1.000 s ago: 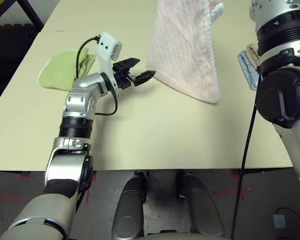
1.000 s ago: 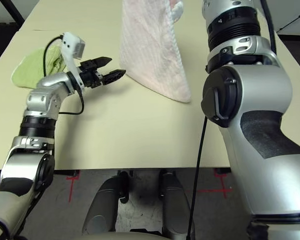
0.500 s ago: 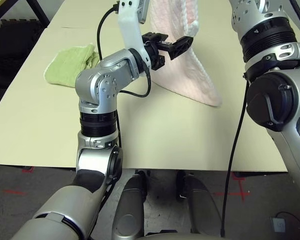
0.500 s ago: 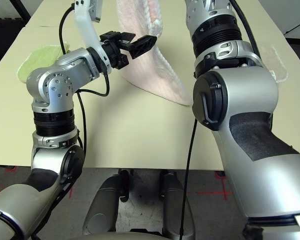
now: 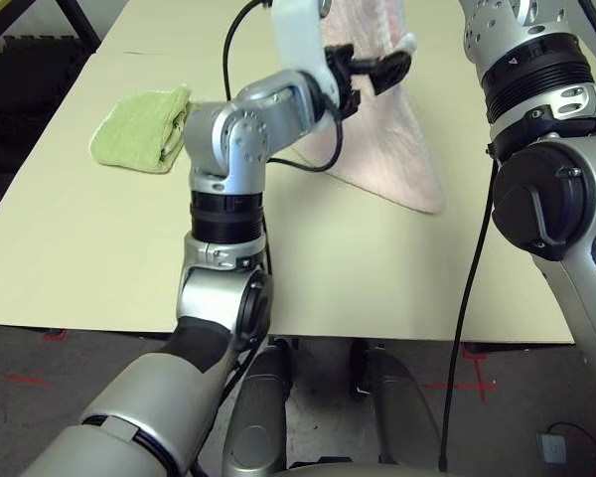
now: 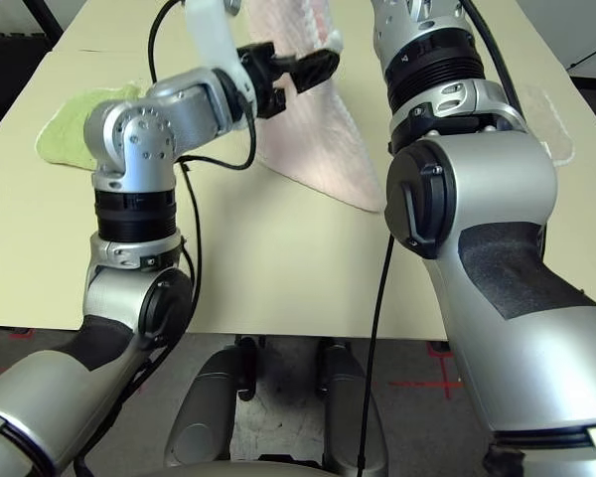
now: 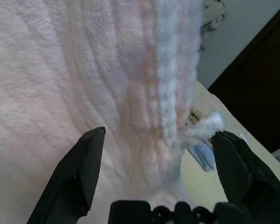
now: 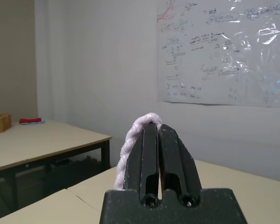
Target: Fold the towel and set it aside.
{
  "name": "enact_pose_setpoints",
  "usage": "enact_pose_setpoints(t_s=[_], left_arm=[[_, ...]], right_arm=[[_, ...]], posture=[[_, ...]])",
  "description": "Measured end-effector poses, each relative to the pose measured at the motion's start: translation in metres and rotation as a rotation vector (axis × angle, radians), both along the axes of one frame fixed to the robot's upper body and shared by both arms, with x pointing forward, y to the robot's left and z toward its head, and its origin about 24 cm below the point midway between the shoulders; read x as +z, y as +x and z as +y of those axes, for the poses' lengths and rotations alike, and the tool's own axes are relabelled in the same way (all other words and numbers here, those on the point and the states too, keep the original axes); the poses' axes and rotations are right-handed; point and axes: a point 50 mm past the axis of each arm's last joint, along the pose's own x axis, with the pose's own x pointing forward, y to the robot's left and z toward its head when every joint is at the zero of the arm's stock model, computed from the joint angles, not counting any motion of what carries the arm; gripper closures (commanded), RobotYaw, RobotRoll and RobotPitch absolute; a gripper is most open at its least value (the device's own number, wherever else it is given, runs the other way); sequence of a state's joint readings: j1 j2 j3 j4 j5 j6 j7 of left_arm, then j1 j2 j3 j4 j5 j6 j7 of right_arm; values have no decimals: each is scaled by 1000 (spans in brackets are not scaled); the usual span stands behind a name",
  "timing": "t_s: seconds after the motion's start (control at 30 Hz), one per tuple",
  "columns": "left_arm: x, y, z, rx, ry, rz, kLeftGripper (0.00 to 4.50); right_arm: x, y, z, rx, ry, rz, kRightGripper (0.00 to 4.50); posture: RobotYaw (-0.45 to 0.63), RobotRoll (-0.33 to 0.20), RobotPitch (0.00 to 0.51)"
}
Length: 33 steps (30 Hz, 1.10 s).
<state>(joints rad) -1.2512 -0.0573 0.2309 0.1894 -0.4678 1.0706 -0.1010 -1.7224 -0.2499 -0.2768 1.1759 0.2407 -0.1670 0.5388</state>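
The pale pink towel (image 5: 389, 139) hangs upright over the table, its lower corner down at the tabletop. My right gripper (image 8: 157, 135) is shut on a pinch of its pink edge (image 8: 129, 149), holding it up. My left gripper (image 5: 377, 60) is raised against the hanging towel's upper part, open. In the left wrist view the cloth and its white scalloped trim (image 7: 173, 70) lie between the spread fingers (image 7: 79, 177) without being pinched. A small white loop (image 7: 206, 128) sticks out near the other finger.
A folded light green towel (image 5: 139, 127) lies on the beige table (image 5: 99, 258) to the left. Blue and beige cloths (image 7: 201, 153) lie on the table beyond the pink towel. My right arm (image 5: 551, 189) stands tall at the right. The table's front edge runs below.
My left arm has lifted from beside the towel's lower edge up to its upper part, staying open. The right gripper keeps holding the towel up. The head view shifted slightly.
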Motion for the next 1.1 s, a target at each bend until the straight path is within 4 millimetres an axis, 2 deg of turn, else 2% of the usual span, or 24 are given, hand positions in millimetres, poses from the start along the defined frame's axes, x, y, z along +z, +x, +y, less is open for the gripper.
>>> enact_pose_setpoints(t_s=[0.2,0.43,0.53,0.63,0.93,1.1], left_arm=[[0,2,-2,21,44,65,0],[-33,28,12,238,189,181,0],[-46,43,34,364,233,211,0],[-46,48,61,407,244,200,0],[-45,38,129,331,387,118,0],[-48,34,160,312,447,111,0]], right_arm=[[0,0,0,-10,-5,1,4454],[0,0,-1,-12,-2,2,4454],[0,0,-4,-19,0,0,4454],[4,0,-17,-59,1,-9,4454],[2,2,-50,-157,-2,-3,4454],[4,0,-58,-173,-4,-15,4454]], posture=[[19,0,257],[5,0,258],[-3,0,261],[-6,0,265],[-3,0,269],[-8,0,267]])
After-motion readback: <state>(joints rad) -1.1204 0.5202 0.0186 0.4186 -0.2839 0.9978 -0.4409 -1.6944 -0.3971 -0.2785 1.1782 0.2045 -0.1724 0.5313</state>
